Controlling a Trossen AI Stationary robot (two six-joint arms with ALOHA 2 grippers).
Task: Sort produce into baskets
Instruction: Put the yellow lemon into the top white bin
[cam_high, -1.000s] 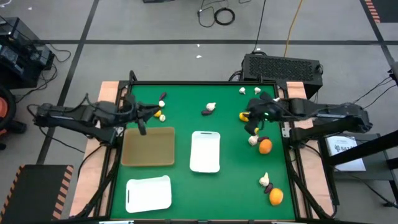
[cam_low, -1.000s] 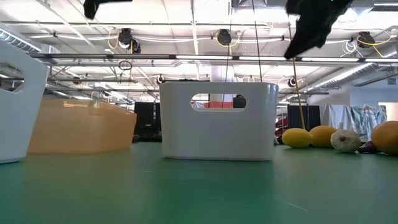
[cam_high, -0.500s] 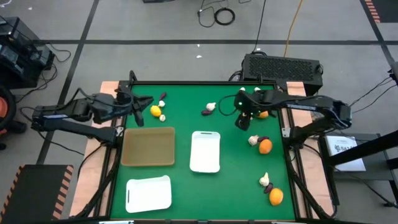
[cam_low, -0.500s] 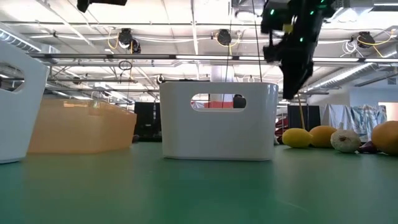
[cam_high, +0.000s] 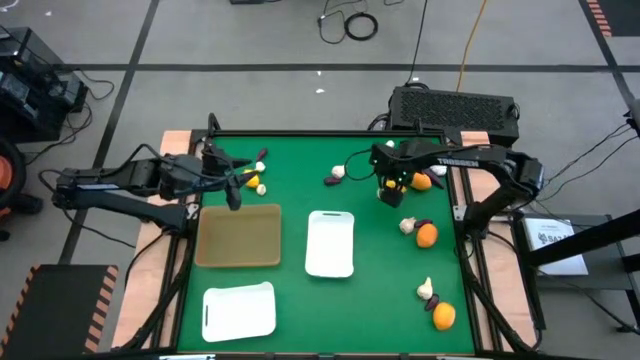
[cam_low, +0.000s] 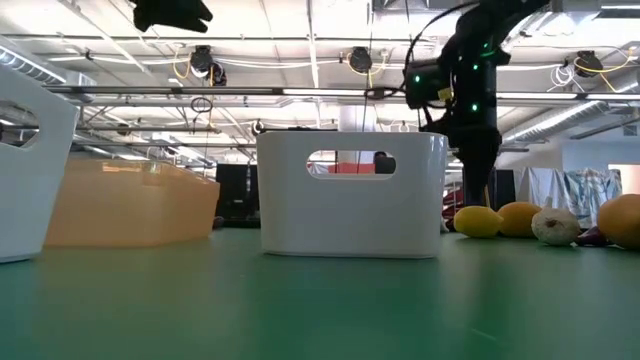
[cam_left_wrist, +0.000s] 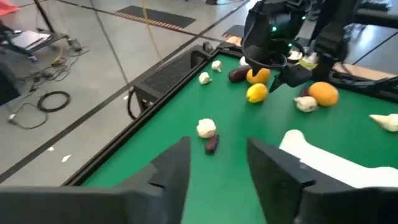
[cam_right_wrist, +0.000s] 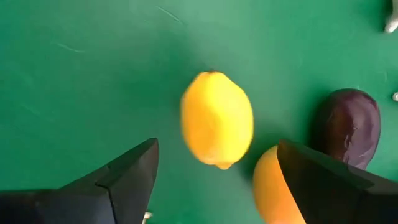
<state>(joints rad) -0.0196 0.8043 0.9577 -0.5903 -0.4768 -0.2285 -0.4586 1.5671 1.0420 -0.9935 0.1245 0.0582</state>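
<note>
The right gripper (cam_high: 390, 192) is held with its fingers spread wide, gripping nothing, directly above a yellow lemon (cam_right_wrist: 217, 119) lying on the green table (cam_high: 300, 160). Just beside that lemon, at the gripper's outer side, an orange fruit (cam_right_wrist: 273, 193) and a dark purple vegetable (cam_right_wrist: 346, 128) are seen.

The left gripper (cam_high: 232, 194) is poised with its fingers apart and nothing between them, beyond the far edge of the tan basket (cam_high: 239, 236), whose interior is seen bare.

The white basket (cam_high: 330, 243) at mid-table lies between the two grippers, and the second white basket (cam_high: 240, 310) sits nearer the front, below the left gripper; nothing is seen inside either.

Further produce is scattered loose on the table.
</note>
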